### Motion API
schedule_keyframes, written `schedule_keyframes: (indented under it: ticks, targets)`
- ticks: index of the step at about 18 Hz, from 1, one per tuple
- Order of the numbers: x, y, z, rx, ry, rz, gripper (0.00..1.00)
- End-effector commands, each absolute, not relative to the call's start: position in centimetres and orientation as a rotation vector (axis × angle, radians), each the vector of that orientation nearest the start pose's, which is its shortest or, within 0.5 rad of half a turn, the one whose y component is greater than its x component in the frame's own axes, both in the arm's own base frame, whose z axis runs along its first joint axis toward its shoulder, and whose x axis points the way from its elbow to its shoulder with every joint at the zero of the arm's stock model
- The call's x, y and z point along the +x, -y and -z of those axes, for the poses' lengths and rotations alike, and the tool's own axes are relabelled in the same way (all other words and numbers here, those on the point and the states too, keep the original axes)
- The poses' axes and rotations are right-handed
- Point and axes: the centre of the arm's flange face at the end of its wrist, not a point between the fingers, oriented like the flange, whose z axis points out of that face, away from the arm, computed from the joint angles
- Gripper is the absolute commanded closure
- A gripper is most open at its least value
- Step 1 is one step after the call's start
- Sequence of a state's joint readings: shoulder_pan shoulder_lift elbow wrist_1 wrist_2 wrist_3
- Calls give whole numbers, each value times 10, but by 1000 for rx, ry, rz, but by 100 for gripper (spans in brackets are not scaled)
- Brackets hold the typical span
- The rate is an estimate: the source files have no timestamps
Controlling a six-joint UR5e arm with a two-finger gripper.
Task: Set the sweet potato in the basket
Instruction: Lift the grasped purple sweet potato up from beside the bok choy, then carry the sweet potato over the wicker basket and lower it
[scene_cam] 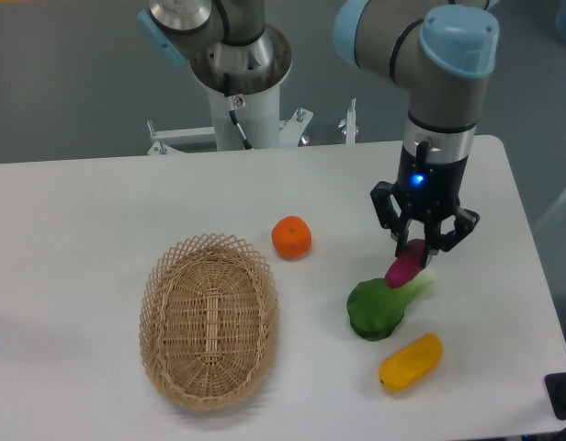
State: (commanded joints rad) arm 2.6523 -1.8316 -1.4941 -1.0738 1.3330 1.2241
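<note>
We see the sweet potato [405,264] right of frame centre: small, magenta-purple, finger-like, tilted with its upper end up-right between the gripper [419,252] fingers and its lower end pointing down-left. The fingers are clamped on its upper part, so that end is hidden; only the lower half or so shows. Its lower tip sits right over the green vegetable [378,309], and we cannot tell whether they touch or the potato hangs above it. The green vegetable has a dark leafy head and a pale stalk running up-right behind the potato; the stalk is partly covered.

The basket [209,319] is in the lower left of centre, oval, tan wicker with a looped open rim, well apart from the potato. We see nothing lying in it. An orange [291,237] sits between basket and gripper, near the basket's upper right rim, not touching. A yellow vegetable [411,362] lies lower right, just below the green one, apart from it.

The arm [439,83] comes down from the top right; its upper links are cut off by the top edge. A dark object [563,395] at the lower right corner is cut off, unclear what it is.
</note>
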Motion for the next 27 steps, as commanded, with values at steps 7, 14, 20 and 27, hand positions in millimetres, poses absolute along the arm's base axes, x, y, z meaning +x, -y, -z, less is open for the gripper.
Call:
schedule_keyframes:
  ticks: [7,14,20,27]
  targets:
    - [-460,-426,-438,-2784,-255,-247,73]
    - [-418,-456,-428,-2802,-173,-208,72]
    - [-359,-501,-399,-2847,-77,-171,72]
    - [-280,-561,-347,-2912,59,-216,71]
